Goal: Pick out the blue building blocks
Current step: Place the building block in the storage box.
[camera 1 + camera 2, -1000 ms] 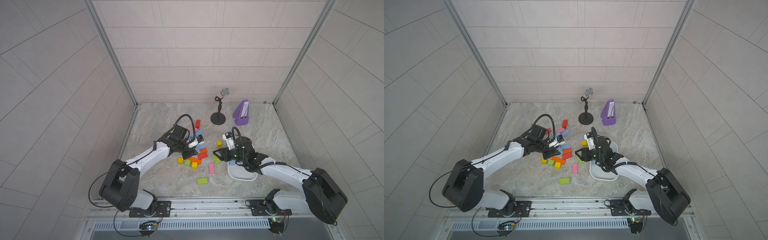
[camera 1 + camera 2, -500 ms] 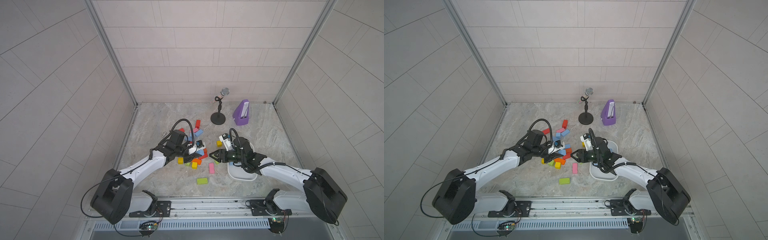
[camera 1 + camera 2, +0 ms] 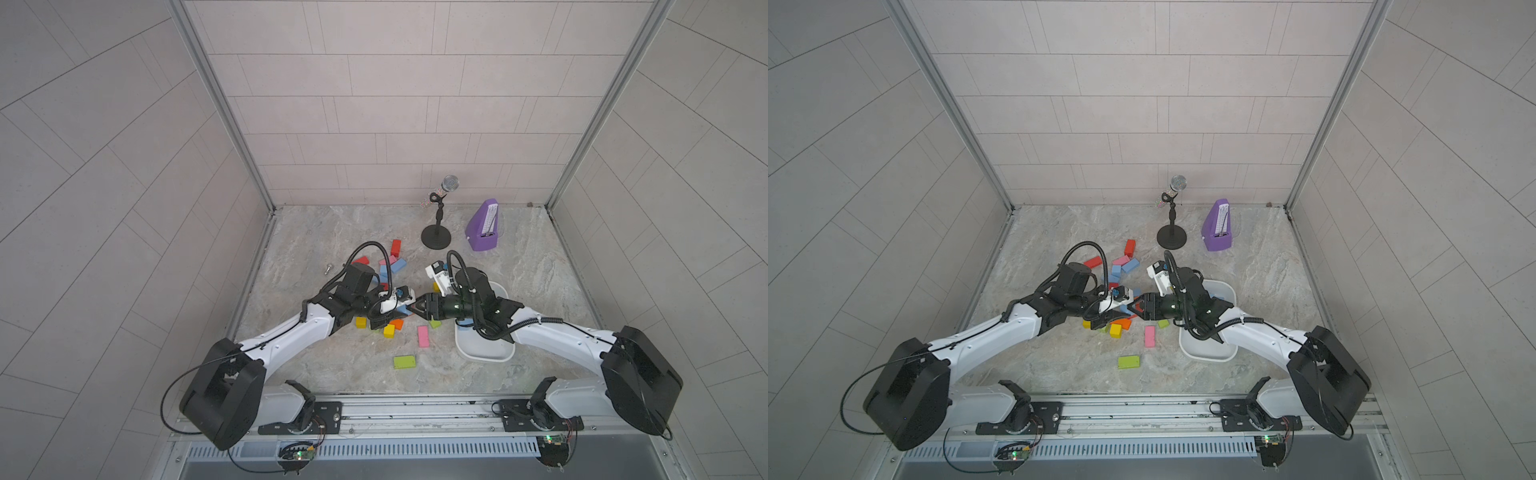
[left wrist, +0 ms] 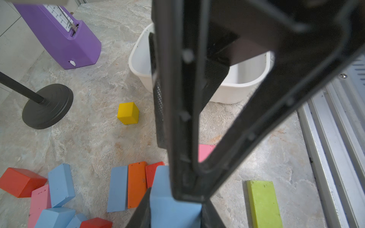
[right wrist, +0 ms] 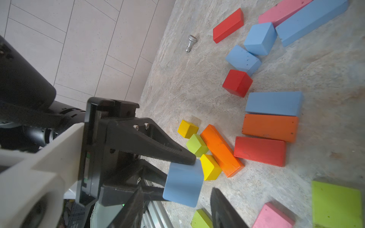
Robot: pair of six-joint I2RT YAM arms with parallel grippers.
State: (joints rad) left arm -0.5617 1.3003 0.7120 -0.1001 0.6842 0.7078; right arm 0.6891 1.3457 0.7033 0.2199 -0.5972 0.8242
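The left gripper (image 5: 176,177) clenched a blue cube (image 5: 183,185) above the table (image 5: 197,88). The right gripper (image 3: 417,309) faced it, jaws partway apart on either side of the cube, apparently not touching it. In the right wrist view, four more blue building blocks (image 5: 274,103) lay among the red, orange and pink ones.

You're looking at a left arm (image 3: 286,336) and right arm (image 3: 561,337) with white shells, boxy black joint housings and black ribbed cables (image 3: 368,244) looping over the wrists. The left gripper's (image 5: 178,177) black wedge fingers (image 5: 154,144) carry two silver screws (image 5: 141,126).
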